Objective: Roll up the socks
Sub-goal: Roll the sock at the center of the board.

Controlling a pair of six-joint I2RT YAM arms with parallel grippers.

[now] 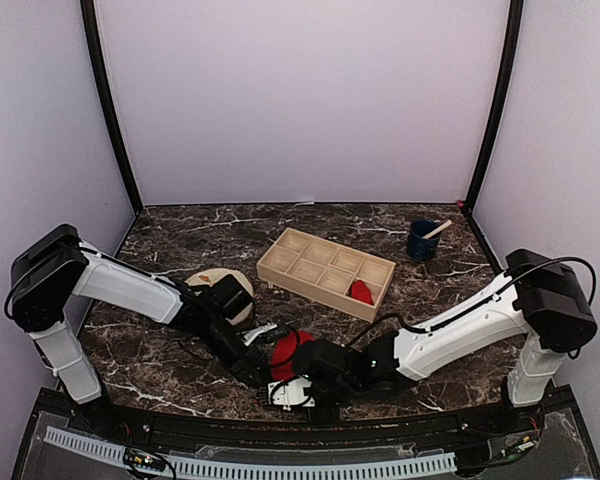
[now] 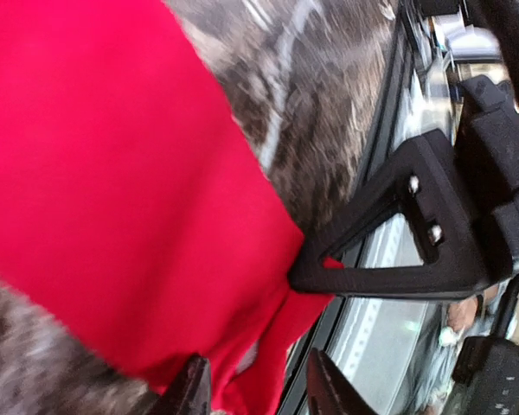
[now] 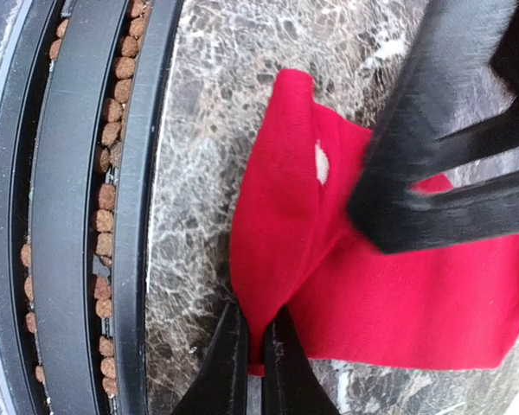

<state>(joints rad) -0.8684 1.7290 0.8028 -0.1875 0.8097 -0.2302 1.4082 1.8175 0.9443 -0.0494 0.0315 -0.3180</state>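
Observation:
A red sock (image 1: 288,348) lies on the marble table near the front edge, between both grippers. It shows flat in the right wrist view (image 3: 398,294), with a small white mark. My right gripper (image 3: 253,346) is shut on a raised fold at the sock's edge. In the left wrist view the sock (image 2: 112,173) covers much of the frame. My left gripper (image 2: 258,389) is open, with a hanging fold of the sock between its jaws. The right gripper's finger (image 2: 389,259) pinches the cloth just beyond. A second red sock (image 1: 361,291) sits bundled in a wooden tray compartment.
The wooden compartment tray (image 1: 310,262) stands mid-table. A beige plate (image 1: 212,280) lies behind the left arm. A blue cup (image 1: 421,241) with a wooden stick is at the back right. The table's black front rail (image 3: 78,207) runs right beside the sock.

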